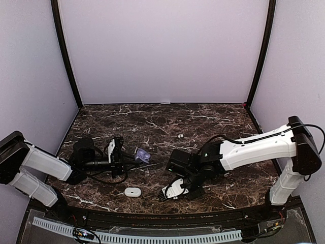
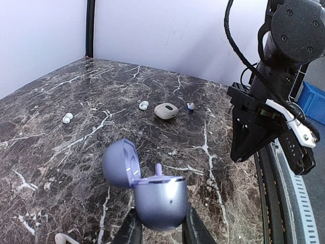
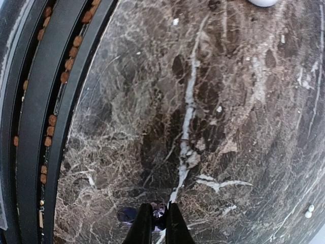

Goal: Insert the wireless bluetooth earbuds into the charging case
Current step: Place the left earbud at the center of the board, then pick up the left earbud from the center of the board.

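My left gripper point(image 2: 160, 212) is shut on the base of a lavender charging case point(image 2: 161, 199), held upright above the table with its lid point(image 2: 119, 163) swung open to the left. A lavender earbud stem point(image 2: 158, 170) pokes up out of the case. In the top view the case point(image 1: 143, 155) hangs left of centre. My right gripper point(image 3: 159, 208) is shut on a dark lavender earbud point(image 3: 127, 215) just over the marble near the front edge; in the top view this gripper point(image 1: 164, 194) is low at front centre. White earbuds point(image 2: 143, 105) point(image 2: 67, 118) lie loose on the table.
A closed white case point(image 1: 133, 191) lies near the front edge, left of my right gripper. One white earbud point(image 1: 180, 136) lies at mid table, another point(image 2: 63, 238) below the held case. The right arm point(image 2: 274, 117) stands close by, right of the case. Black rails point(image 3: 45, 127) run along the table's front.
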`<state>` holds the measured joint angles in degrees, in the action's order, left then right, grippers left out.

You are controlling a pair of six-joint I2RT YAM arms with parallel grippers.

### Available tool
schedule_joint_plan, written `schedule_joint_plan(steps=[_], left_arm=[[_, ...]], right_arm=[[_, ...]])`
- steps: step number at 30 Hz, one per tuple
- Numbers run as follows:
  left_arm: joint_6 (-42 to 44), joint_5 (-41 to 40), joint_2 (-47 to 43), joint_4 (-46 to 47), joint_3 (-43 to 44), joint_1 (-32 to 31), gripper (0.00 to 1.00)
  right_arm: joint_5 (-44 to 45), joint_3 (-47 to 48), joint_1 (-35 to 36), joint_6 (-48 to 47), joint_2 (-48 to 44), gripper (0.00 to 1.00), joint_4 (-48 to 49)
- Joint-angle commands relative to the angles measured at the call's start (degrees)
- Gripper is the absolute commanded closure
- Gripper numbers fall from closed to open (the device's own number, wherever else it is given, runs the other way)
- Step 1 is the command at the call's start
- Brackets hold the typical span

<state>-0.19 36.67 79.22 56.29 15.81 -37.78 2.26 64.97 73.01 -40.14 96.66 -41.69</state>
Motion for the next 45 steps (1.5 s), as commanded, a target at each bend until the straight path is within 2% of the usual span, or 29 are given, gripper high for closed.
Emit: schedule_joint_plan(steps=[1,8,20,23,25,32,36,39,42,45], left_arm=[[0.6,-0.5,-1.7,-0.9,-0.6,0.0,0.87],[0.7,-2.9,-3.3,-1.0,-1.3,0.1,0.87],[0.2,-3.7,-5.0,-1.4,-2.3,1.5,0.86],[0.3,-3.7,-5.0,-1.4,-2.3,1.6,0.86],[0.2,-3.6,-5.0,-1.4,-2.3,1.7,0.86],[0.2,-3.2,-4.7,-1.3,-2.3,1.7,0.86],[0.3,-3.0,-4.7,-1.1,-2.4,1.7,0.86],[0.3,-2.9,-4.6,-1.0,-2.4,1.7,0.86],[0.3,-2.8,-4.5,-0.9,-2.3,1.7,0.86],[0.3,-2.5,-4.5,-0.8,-2.3,1.7,0.86]], right_arm=[[0.6,2.8,-0.6,-6.8,2.5,0.94,-5.7],[4.1,1.3,-2.4,-13.6,3.9,0.94,-2.3],[4.2,3.4,-5.2,-14.8,7.5,0.87,-2.0],[4.4,4.0,-5.5,-14.5,7.5,0.80,-2.1],[4.4,4.3,-5.7,-14.3,7.2,0.68,-1.9],[2.6,5.1,-7.0,-11.8,3.2,0.45,0.1],[2.2,3.2,-7.8,-7.3,-1.2,0.43,3.4],[2.1,1.4,-8.1,0.1,-4.4,0.43,6.5],[2.8,0.6,-8.8,10.5,-6.9,0.42,10.0],[4.1,-0.8,-10.3,25.0,-8.2,0.40,10.9]])
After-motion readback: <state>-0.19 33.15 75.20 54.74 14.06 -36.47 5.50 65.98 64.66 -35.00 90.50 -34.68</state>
